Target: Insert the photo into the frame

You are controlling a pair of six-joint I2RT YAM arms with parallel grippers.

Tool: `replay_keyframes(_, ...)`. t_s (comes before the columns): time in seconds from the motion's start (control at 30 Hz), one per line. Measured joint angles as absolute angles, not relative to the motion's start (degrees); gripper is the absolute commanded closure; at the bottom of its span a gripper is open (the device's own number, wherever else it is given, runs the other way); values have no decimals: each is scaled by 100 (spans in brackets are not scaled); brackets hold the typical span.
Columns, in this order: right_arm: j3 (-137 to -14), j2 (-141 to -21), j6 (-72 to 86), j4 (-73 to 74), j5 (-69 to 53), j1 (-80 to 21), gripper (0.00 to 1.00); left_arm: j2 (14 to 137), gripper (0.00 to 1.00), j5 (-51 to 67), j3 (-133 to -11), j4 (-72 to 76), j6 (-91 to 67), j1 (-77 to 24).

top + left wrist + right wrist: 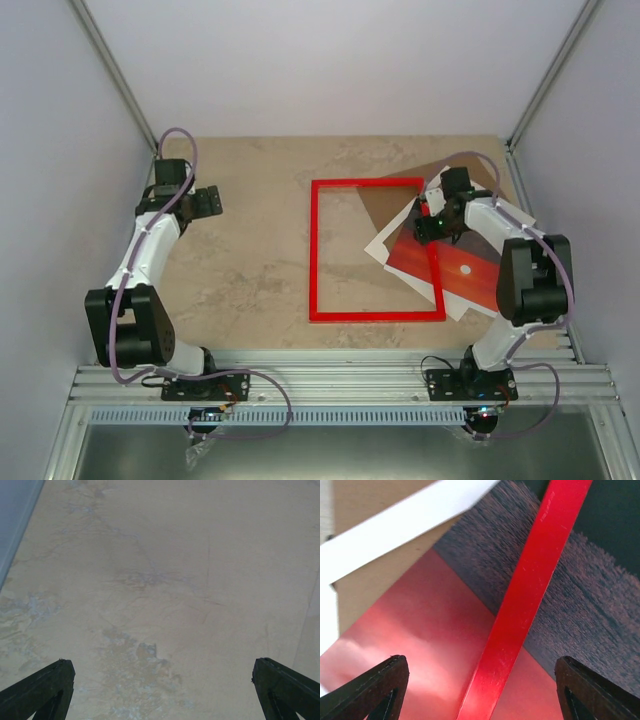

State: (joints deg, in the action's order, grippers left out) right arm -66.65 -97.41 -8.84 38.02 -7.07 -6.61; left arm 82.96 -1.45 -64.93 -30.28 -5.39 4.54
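Note:
The bright red frame (376, 250) lies flat on the table at centre right. The sunset photo (462, 277) lies tilted, picture side up, partly under the frame's right bar. My right gripper (432, 222) is open and hovers low over that right bar near its upper end. In the right wrist view the red bar (520, 610) runs diagonally between my fingertips (380, 687), over the photo's red and dark parts (415, 630). My left gripper (205, 201) is open and empty over bare table at the far left.
A brown cardboard backing board (400, 200) lies under the frame's upper right corner and the photo. White sheet edges (385, 245) stick out beside the photo. The walls stand close on both sides. The aluminium rail (330, 375) runs along the near edge.

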Motion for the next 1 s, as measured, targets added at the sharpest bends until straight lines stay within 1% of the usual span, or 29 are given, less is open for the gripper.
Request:
replay_keyframes(0.2, -6781, -10442, -541, 3555, -172, -738, 31, 8294, 1, -510, -6458, -2834, -753, 425)
replay_keyframes(0.33, -7002, -10803, -351, 3444, 56, -746, 45, 8296, 1, -681, -6458, -2749, -858, 419)
replay_keyframes(0.47, -7271, -11052, -167, 3319, 165, -760, 54, 8309, 1, -810, -6460, -2709, -930, 410)
replay_keyframes(0.63, -7631, -11362, 71, 3267, 217, -751, 72, 8429, 1, -985, -6514, -2705, -969, 410)
replay_keyframes(0.77, -7835, -11498, 349, 3264, 224, -714, 90, 8514, 0, -1052, -6670, -2711, -913, 405)
replay_keyframes(0.83, -7883, -11522, 200, 3341, 172, -646, 98, 8512, 0, -967, -6764, -2707, -840, 405)
replay_keyframes(1.0, -7898, -11522, 204, 3393, 34, -510, 100, 8278, 1, -379, -6700, -2526, -543, 401)
